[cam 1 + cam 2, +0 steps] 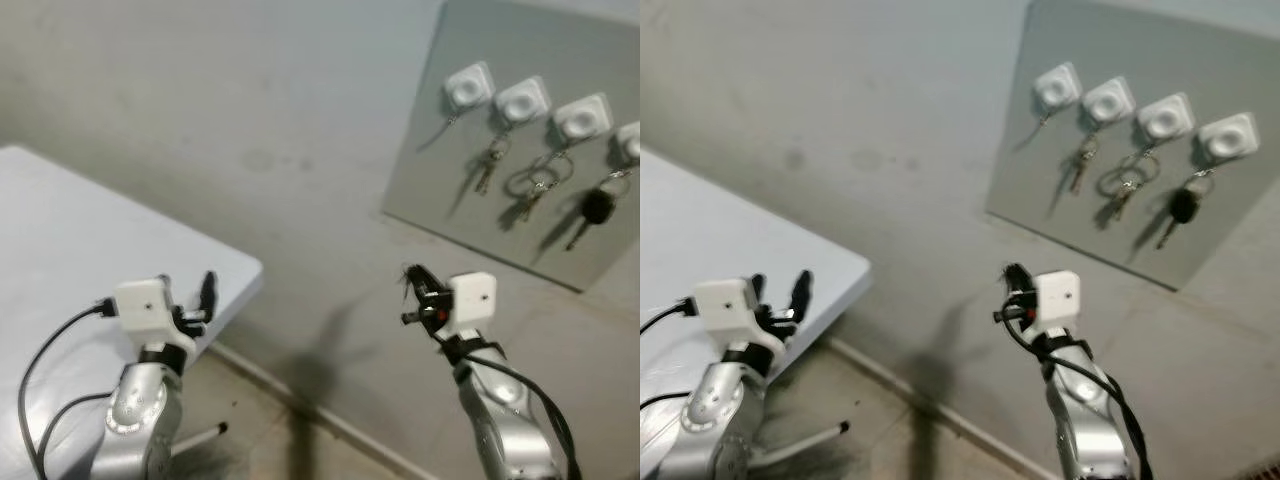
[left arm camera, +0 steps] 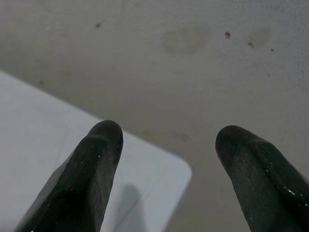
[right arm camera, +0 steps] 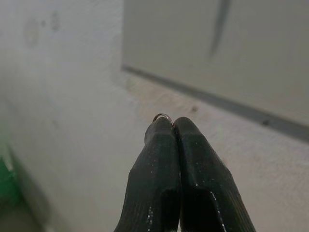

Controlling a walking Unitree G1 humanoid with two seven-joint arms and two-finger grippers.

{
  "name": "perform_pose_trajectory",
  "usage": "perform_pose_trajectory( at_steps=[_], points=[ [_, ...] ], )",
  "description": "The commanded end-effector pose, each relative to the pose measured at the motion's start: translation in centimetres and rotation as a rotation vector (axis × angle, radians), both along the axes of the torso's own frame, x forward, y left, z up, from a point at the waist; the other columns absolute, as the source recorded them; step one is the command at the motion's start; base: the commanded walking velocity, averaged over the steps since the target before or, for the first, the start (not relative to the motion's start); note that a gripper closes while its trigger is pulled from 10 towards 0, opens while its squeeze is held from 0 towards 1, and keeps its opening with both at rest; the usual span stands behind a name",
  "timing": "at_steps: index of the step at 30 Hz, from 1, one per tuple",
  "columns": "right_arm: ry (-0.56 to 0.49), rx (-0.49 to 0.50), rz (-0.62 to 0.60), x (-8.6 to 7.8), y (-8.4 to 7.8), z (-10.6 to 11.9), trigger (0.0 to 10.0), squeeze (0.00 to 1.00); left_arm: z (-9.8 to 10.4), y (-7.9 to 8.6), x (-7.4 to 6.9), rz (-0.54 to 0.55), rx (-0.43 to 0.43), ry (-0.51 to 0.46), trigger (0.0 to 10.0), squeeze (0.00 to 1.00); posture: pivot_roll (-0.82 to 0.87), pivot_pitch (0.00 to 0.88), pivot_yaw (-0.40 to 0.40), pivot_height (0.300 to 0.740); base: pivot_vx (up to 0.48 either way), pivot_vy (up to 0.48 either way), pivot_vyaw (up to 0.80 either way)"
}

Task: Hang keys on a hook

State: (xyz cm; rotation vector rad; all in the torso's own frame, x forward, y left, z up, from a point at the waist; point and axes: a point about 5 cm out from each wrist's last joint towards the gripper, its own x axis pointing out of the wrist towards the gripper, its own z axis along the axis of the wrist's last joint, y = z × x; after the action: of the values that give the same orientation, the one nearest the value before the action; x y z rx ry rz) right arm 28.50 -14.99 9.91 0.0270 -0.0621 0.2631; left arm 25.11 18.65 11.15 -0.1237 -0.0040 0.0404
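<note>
A grey board (image 1: 450, 190) leans on the wall, carrying several white hooks. The leftmost hook (image 1: 468, 85) is bare. Silver keys (image 1: 487, 170), a ringed bunch (image 1: 535, 185) and a black-headed key (image 1: 597, 208) hang from the others. My right gripper (image 1: 414, 290) is raised in front of the wall, below and left of the board. It is shut on a small metal key ring (image 3: 163, 117) that peeks out at the fingertips; the keys themselves are hidden. My left gripper (image 1: 190, 295) is open and holds nothing, over the corner of the white table (image 1: 80, 230).
The plain grey wall (image 1: 250, 120) runs behind everything, meeting the floor (image 1: 260, 420) along a pale skirting line. A thin table leg (image 1: 195, 437) shows under the table corner. Black cables trail from both wrists.
</note>
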Motion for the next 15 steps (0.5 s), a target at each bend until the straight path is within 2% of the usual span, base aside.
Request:
perform_pose_trajectory(
  at_steps=[1, 3, 5, 8, 10, 13, 15],
  points=[
    [-0.011, 0.014, 0.024, 0.1, 0.8, 0.3, 10.0, 0.0, 0.1, 0.5, -0.1, 0.016, 0.015, 0.003, 10.0, 0.0, -0.04, 0.0, -0.063, 0.728, 0.311, 0.0, -0.71],
    [-0.012, 0.009, 0.026, 0.1, 0.8, 0.4, 10.0, 0.0, 0.1, 0.4, -0.2, 0.015, 0.012, -0.003, 10.0, 0.0, -0.04, 0.0, -0.063, 0.728, 0.302, 0.0, -0.7],
    [-0.024, 0.021, 0.02, 0.1, 0.8, 0.5, 10.0, 0.0, 0.2, 0.3, -0.2, 0.019, 0.017, -0.006, 10.0, 0.0, -0.04, 0.0, -0.062, 0.728, 0.0, 0.0, -0.62],
    [0.004, -0.004, 0.038, 0.1, 1.0, 0.1, 10.0, 0.0, 0.5, 0.1, -0.2, 0.019, 0.011, -0.027, 10.0, 0.0, -0.04, 0.0, -0.062, 0.728, 0.0, 0.0, 0.0],
    [0.016, -0.008, 0.076, -0.1, 1.3, -0.1, 10.0, 0.0, 0.7, -0.5, -0.4, -0.028, 0.063, -0.036, 10.0, 0.0, -0.04, 0.0, -0.062, 0.728, 0.0, 0.0, 0.0],
    [0.022, -0.011, 0.113, -0.3, 1.5, -0.2, 10.0, 0.0, 0.8, -0.9, -0.5, -0.061, 0.082, -0.05, 10.0, 0.0, -0.04, 0.0, -0.062, 0.728, 0.0, 0.0, 0.0],
    [0.016, -0.011, 0.152, -0.5, 1.6, -0.1, 10.0, 0.0, 1.1, -1.5, -0.8, -0.109, 0.129, -0.073, 10.0, 0.0, -0.04, 0.0, -0.062, 0.728, 0.0, 0.0, 0.0]
  ],
)
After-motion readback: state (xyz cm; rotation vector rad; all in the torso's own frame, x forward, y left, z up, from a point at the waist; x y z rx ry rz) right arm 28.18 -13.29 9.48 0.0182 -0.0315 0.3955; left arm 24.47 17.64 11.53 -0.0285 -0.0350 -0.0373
